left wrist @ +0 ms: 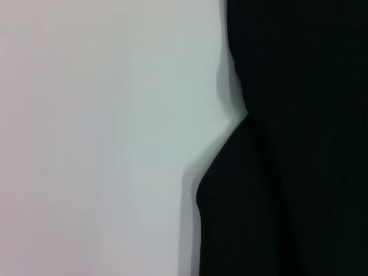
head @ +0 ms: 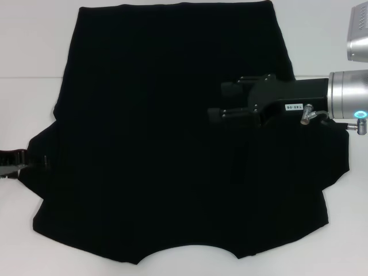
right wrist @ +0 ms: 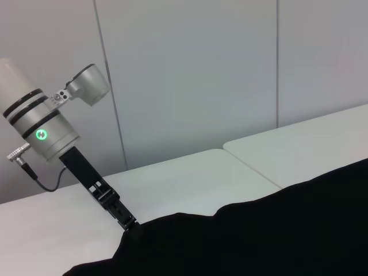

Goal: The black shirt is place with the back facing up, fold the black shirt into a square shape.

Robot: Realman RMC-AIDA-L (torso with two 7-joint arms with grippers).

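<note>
Black shirt (head: 172,144) lies flat; right gripper (head: 221,99) fingers parted above it, left gripper (right wrist: 131,225) fingers' state unclear.

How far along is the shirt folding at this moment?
Nothing looks folded yet: the black shirt lies spread flat on the white table, both sleeves out, neckline nearest the robot. In hand: the left gripper is at the left sleeve's edge, and the right gripper is over the shirt's right side, jaws apart. All the folds into a square are left.
</note>
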